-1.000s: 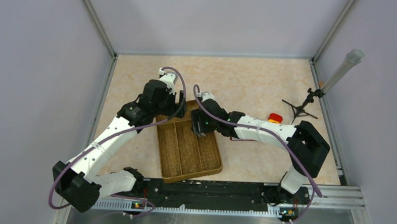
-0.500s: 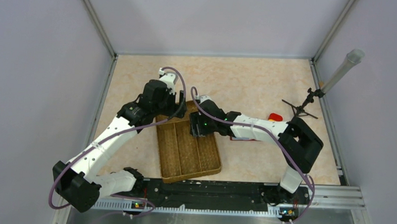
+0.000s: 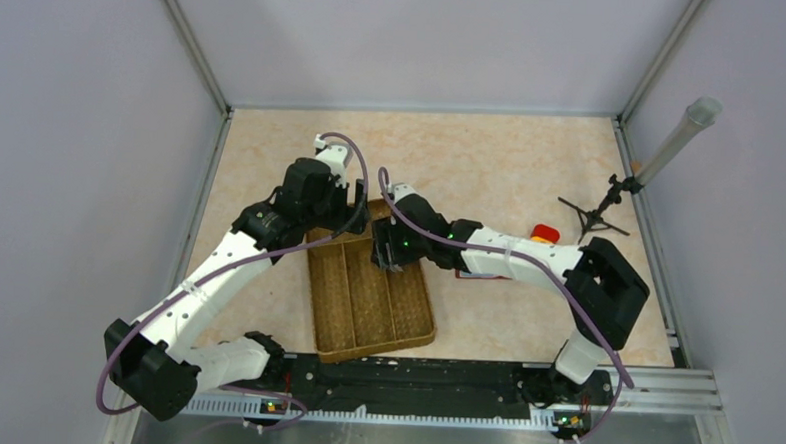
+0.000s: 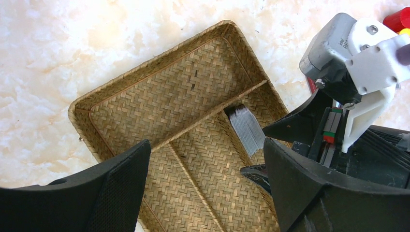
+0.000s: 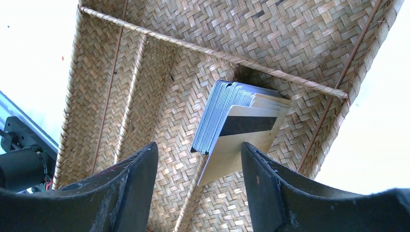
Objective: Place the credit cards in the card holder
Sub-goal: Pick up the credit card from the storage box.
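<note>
Both arms lean in over a brown woven tray (image 3: pixel 365 316) on the marbled table (image 3: pixel 492 166), and the credit cards (image 5: pixel 232 121) are the reason. They stand on edge in a loose fan inside one of the tray's long compartments, apparently the one nearest its right rim. The back of the fan is tucked against the cross divider (image 5: pixel 217 54). The front card shows a pale gold back with a dark magnetic stripe, and the ones behind show grey-silver edges.

The right gripper (image 5: pixel 198 150) hovers just above the fan, jaws spread wide and empty, one finger to each side of the stack. That looks like the line-up for pinching a card by its faces, since cards on edge offer nothing else to grab.

The left gripper (image 4: pixel 205 145) hangs over the tray's far end, open even wider and holding nothing. From its own camera the grey card edges (image 4: pixel 246 129) show just beyond its fingers. It seems placed to steady the tray or wait its turn.

The card holder is mostly hidden. A strip of dark red (image 3: pixel 465 275) beneath the right forearm, just beside the tray, may be it. No card has reached it. A round yellow-and-red object (image 3: pixel 544 232) sits well apart to the right.
</note>
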`<state>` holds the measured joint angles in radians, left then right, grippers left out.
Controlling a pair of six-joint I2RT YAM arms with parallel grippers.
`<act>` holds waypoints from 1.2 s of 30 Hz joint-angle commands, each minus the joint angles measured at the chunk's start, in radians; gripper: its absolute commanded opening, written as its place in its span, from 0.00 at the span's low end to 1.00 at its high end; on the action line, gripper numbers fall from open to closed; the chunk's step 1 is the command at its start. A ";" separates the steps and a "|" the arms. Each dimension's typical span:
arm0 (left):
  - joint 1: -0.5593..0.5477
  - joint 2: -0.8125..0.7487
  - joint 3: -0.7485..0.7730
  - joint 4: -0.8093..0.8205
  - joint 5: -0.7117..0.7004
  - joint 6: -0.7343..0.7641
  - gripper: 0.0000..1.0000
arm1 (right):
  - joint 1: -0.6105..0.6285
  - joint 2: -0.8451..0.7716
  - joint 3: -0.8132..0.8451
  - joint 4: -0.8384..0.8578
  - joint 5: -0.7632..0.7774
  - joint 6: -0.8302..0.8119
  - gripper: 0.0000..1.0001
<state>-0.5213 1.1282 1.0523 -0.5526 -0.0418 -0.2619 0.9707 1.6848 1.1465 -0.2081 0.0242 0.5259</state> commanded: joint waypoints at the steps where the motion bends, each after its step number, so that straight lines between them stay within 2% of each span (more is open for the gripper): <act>1: 0.004 -0.002 -0.008 0.005 0.008 0.012 0.86 | 0.014 -0.046 0.049 0.028 -0.005 -0.004 0.61; 13: 0.004 -0.002 -0.008 0.005 0.005 0.013 0.86 | 0.020 -0.084 0.036 0.016 0.045 -0.011 0.35; 15: 0.004 -0.002 -0.008 0.004 0.005 0.013 0.86 | 0.020 -0.089 0.032 0.017 0.049 -0.012 0.25; 17: 0.004 -0.003 -0.007 0.005 0.005 0.013 0.86 | 0.019 -0.088 0.028 0.017 0.053 -0.014 0.19; 23: 0.004 -0.003 -0.008 0.003 0.000 0.013 0.86 | 0.020 -0.075 0.019 0.004 0.077 -0.022 0.10; 27: 0.005 -0.006 -0.009 0.003 -0.007 0.013 0.86 | 0.024 -0.108 0.026 -0.039 0.157 -0.047 0.05; 29: 0.005 -0.008 -0.011 0.006 -0.017 0.014 0.86 | 0.024 -0.141 0.031 -0.067 0.199 -0.065 0.00; 33: 0.006 -0.011 -0.016 0.016 -0.033 0.024 0.86 | 0.024 -0.227 0.051 -0.139 0.264 -0.105 0.00; 36: 0.006 -0.012 -0.021 0.039 0.023 0.072 0.86 | 0.008 -0.289 0.075 -0.226 0.296 -0.140 0.00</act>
<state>-0.5194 1.1282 1.0481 -0.5518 -0.0502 -0.2508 0.9798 1.5150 1.1481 -0.3401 0.2440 0.4450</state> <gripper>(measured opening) 0.861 0.004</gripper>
